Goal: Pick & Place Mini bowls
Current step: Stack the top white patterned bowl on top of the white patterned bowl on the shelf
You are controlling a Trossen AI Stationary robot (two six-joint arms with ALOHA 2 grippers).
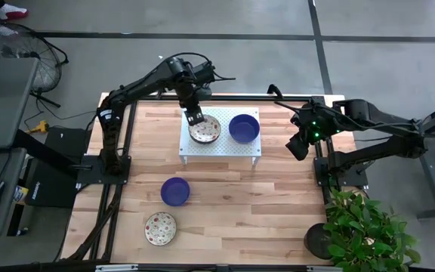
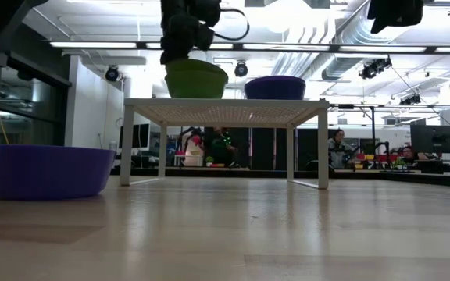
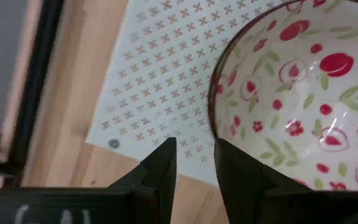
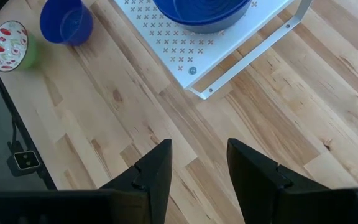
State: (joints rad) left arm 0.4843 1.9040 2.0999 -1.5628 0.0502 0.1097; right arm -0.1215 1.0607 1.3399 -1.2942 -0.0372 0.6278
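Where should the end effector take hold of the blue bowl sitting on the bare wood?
Take the blue bowl by its rim, from straight above, one finger inside and one outside the wall. It sits upright and open-mouthed on the table, apart from the patterned bowl beside it, so any rim section is free. Its round wall looks too wide for the jaws to span.

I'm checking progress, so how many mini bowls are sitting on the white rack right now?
2: a patterned bowl on the rack's left side by the left gripper, and a blue bowl on its right. None looks hidden.

Right gripper (image 4: 197, 165) parted above wood; blue bowl (image 4: 202, 12) on white rack (image 4: 229, 53).
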